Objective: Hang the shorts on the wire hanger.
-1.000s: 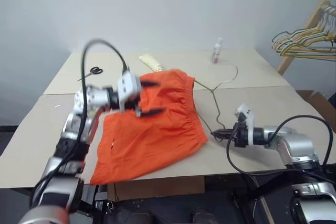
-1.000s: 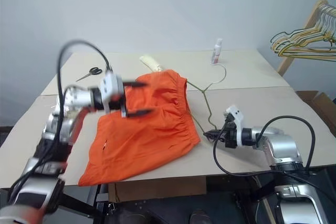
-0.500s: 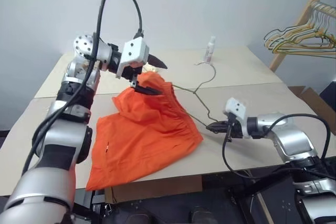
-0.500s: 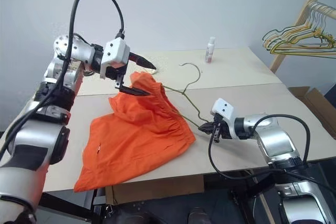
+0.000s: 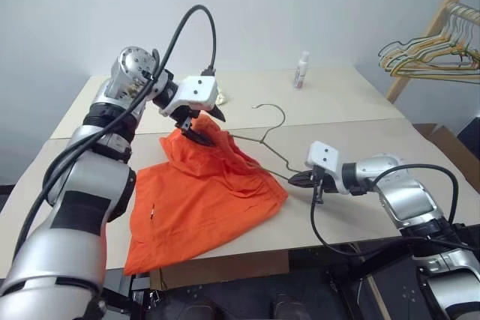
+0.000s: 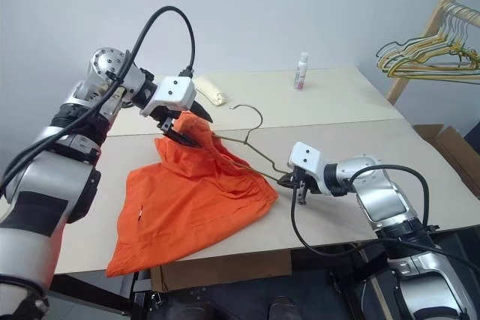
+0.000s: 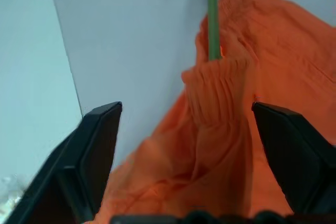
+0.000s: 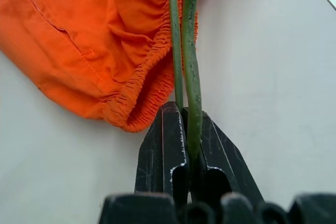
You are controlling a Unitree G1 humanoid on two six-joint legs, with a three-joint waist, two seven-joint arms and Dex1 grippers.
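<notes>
Orange shorts (image 5: 202, 192) lie spread on our beige surface (image 5: 352, 110), their gathered waistband bunched up at the far end where the wire hanger (image 5: 259, 136) runs into it. Our right end effector (image 5: 304, 179) is clamped tight on the hanger's corner just beside the shorts' edge. Our left end effector (image 5: 201, 119) hangs over the raised waistband with its fingers (image 7: 94, 156) spread apart on either side of the fabric.

You see soft, matt bright orange cloth shorts (image 5: 202, 192), a thin smooth metal wire hanger (image 5: 259, 140), and a matt pale bench (image 5: 352, 140).
</notes>
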